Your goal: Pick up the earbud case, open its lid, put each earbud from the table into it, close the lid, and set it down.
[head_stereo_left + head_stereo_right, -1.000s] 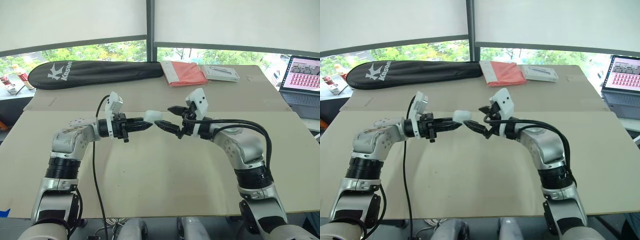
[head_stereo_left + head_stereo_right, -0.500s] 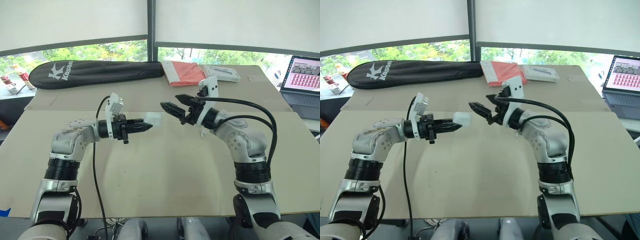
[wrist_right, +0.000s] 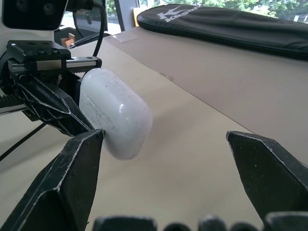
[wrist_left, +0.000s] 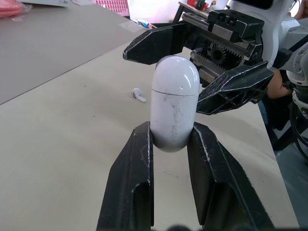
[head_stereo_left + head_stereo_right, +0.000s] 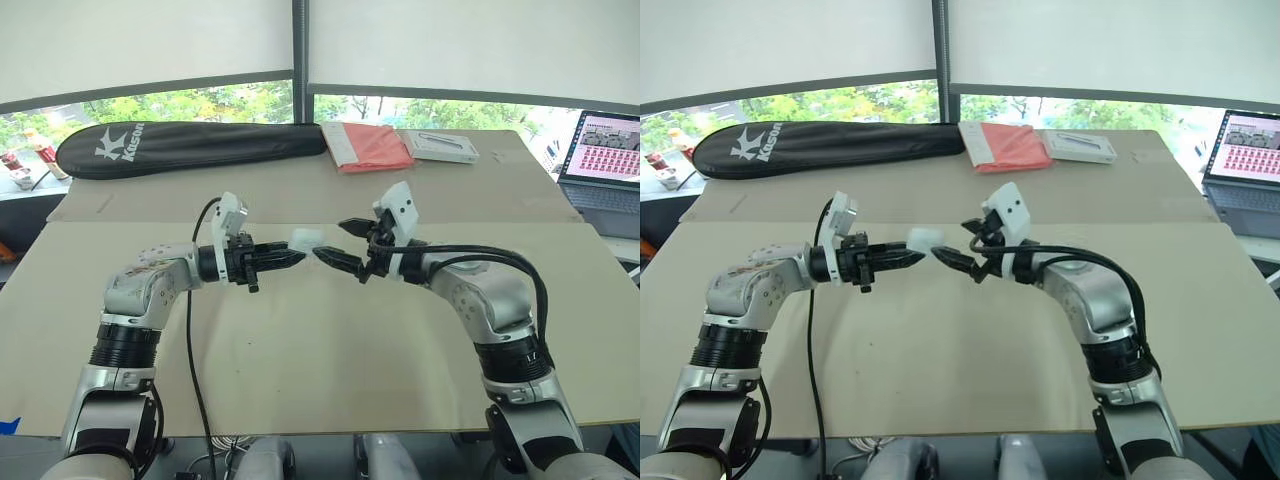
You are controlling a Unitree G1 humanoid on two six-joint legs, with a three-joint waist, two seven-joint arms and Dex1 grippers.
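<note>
My left gripper [image 5: 291, 257] is shut on the lower half of a white earbud case [image 5: 305, 240], holding it above the middle of the table with its lid closed. In the left wrist view the case [image 4: 174, 103] stands between my two black fingers [image 4: 136, 163]. My right gripper [image 5: 336, 242] is open, and its fingertips reach to either side of the case's lid end without clearly touching it. The right wrist view has the case [image 3: 115, 113] close to one of that gripper's fingers [image 3: 72, 178]. One white earbud [image 4: 139, 95] lies on the table beyond the case.
Along the back of the beige table [image 5: 330, 360] lie a black racket bag [image 5: 190, 147], an orange cloth on a white sheet [image 5: 365, 145] and a flat white box [image 5: 440, 147]. An open laptop [image 5: 605, 160] stands at the far right.
Half a second ago my right gripper had drawn back up and to the right of the case; it is now back at the lid end. The left gripper has kept hold of the case.
</note>
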